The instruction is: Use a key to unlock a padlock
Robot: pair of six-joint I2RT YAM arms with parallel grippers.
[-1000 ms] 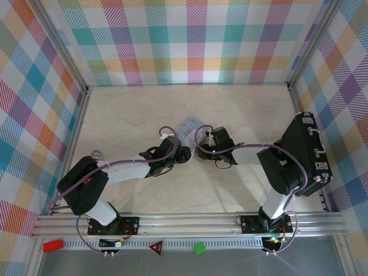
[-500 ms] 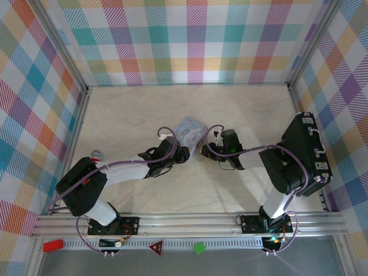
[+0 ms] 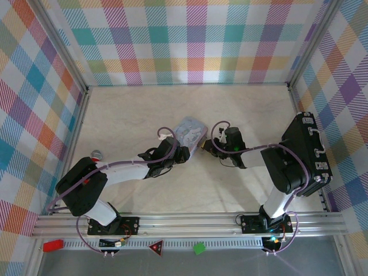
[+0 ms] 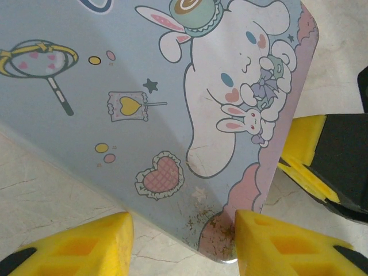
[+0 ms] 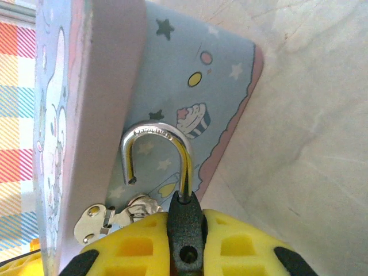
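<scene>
**Item: padlock** [image 5: 185,224]. Dark body, silvery shackle [image 5: 156,133]. Sits at lower centre of the right wrist view, against the side of the tin. The shackle's left leg ends free in the air and its right leg runs into the body, so the lock reads as sprung.

**Item: right gripper** [image 5: 185,247]. Closed on the padlock's body, with a yellow finger on either side.

**Item: light-blue cartoon tin** [image 4: 115,86]. Lies on the table [image 3: 132,115], just above centre in the top view. Its silvery hasp [image 5: 92,225] shows at lower left of the right wrist view, just below the shackle's free end.

**Item: left gripper** [image 4: 181,221]. Jaws stand apart about the tin's lower corner. The right-hand finger [image 4: 287,247] touches the corner. I cannot tell whether the pair actually clamps it.

**Hazards**
- The free shackle end may hook the hasp when the lock is drawn away. It looks just clear, though the angle is poor.
- If it snags, the tin would be dragged or tipped, and more readily if the left jaws only bracket the corner.
- The grip is on a narrow body, so a sideways pull could twist the lock out of the fingers.
- Pressing the shackle against the tin's wall could push it home and relock it.
</scene>
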